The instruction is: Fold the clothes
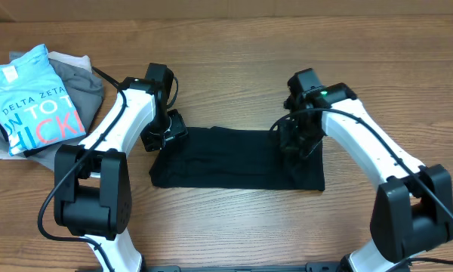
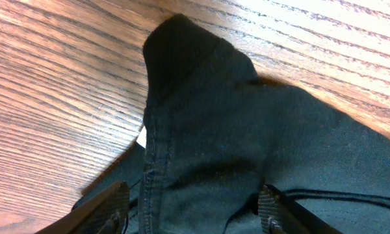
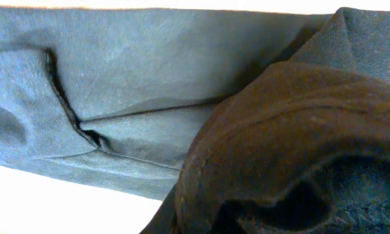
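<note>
The clothes (image 1: pixel 226 160), a plain black garment, lie as a flat rectangle in the middle of the table. My left gripper (image 1: pixel 166 130) is at the garment's upper left corner. In the left wrist view it (image 2: pixel 194 211) stands open, with a stitched hem of the black fabric (image 2: pixel 247 130) lying between its fingers (image 2: pixel 114 208). My right gripper (image 1: pixel 293 140) is over the garment's upper right part. In the right wrist view a bunched fold of the black fabric (image 3: pixel 292 143) rises right up to the camera and hides the fingers, so the gripper looks shut on it.
A light blue tee with lettering (image 1: pixel 34 98) lies on grey garments (image 1: pixel 79 83) at the far left of the wooden table (image 1: pixel 234 60). Both arm bases stand at the near edge.
</note>
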Robot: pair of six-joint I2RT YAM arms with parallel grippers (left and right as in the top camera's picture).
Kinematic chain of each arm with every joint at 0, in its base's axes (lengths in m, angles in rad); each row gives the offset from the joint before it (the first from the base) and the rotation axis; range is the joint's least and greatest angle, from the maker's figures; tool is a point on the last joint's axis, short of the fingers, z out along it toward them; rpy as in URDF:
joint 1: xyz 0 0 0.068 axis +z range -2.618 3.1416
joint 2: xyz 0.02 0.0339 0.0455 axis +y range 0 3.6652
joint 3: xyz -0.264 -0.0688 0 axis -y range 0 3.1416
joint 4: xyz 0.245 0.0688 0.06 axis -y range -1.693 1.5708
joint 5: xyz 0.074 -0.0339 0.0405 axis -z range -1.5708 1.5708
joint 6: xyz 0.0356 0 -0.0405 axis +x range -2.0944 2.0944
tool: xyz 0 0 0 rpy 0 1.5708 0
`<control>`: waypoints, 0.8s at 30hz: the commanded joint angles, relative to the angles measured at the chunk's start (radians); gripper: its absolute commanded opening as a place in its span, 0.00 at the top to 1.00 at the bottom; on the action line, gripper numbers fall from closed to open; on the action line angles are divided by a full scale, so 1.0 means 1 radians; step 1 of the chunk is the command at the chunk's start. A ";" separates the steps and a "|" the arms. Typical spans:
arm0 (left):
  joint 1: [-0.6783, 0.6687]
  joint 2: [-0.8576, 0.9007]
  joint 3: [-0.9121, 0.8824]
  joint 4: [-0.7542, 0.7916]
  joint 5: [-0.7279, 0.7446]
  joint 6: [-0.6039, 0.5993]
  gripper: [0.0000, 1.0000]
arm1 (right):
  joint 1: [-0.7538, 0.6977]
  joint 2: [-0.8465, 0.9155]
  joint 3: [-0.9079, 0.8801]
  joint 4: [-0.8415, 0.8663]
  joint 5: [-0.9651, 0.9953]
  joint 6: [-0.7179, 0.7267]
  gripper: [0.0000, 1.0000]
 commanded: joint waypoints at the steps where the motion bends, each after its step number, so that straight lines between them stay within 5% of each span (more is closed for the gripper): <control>1: 0.000 -0.020 0.019 -0.003 0.010 0.017 0.34 | 0.023 0.009 0.018 0.010 -0.018 0.024 0.90; 12: 0.000 -0.020 0.019 -0.005 0.010 0.017 0.34 | 0.029 0.009 0.018 0.027 -0.175 0.011 0.63; 17: 0.000 -0.020 0.019 -0.006 0.002 0.018 0.34 | 0.029 0.009 0.018 0.006 -0.223 -0.011 0.62; 24: 0.000 -0.020 0.019 -0.011 0.002 0.048 0.33 | 0.012 0.000 0.027 -0.004 -0.044 0.026 0.64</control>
